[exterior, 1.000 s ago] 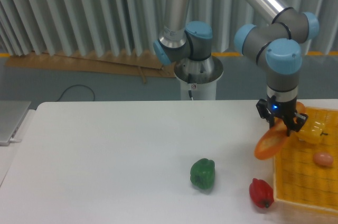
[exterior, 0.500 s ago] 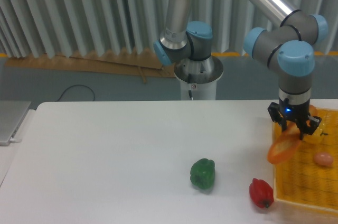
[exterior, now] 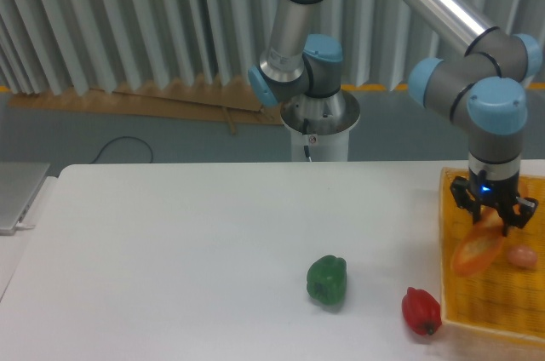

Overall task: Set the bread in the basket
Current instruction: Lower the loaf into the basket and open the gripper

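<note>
The gripper (exterior: pixel 493 220) is clamping the bread (exterior: pixel 477 249), hanging tilted over the basket (exterior: pixel 451 293); releasing now is risking it rolling onto the pinkish item (exterior: pixel 520 256) inside

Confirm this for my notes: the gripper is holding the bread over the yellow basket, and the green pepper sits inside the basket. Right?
Not quite. In the camera view the green pepper sits on the white table, left of the basket, not inside it. The rest holds: the gripper is holding the bread over the yellow basket.
</note>
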Tool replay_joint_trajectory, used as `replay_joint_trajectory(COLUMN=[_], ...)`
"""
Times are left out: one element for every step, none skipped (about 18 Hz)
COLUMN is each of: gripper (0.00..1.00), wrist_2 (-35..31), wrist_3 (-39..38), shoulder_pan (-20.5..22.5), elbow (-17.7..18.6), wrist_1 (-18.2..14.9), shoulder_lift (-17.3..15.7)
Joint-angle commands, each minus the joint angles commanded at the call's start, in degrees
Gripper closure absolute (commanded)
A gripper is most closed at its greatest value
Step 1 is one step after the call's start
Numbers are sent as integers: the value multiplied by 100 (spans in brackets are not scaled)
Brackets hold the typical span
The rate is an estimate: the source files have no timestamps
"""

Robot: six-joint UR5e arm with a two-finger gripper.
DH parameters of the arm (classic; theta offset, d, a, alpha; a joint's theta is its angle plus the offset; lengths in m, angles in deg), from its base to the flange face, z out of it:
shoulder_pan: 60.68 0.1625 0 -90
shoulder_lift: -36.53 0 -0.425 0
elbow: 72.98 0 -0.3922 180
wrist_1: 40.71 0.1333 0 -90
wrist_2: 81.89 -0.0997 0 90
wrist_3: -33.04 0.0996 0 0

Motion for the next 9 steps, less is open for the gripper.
replay_joint_trajectory(gripper=[43,43,43,43,43,43,43,43,43], wrist_2=[0,-9,-9,-9,-9,-9,-9,-9,-9], wrist_3=[-9,-9,-17,-9,-9,-9,-9,-17,-17], shoulder_pan=[0,0,0,0,0,0,0,0,0], elbow=[-17,-44,-53,-53,-53,-79,-88,-88,-88], wrist_1=[9,26,35,35,35,35,35,35,35], shoulder_lift=[26,61,88,97,106,114,114,123,123])
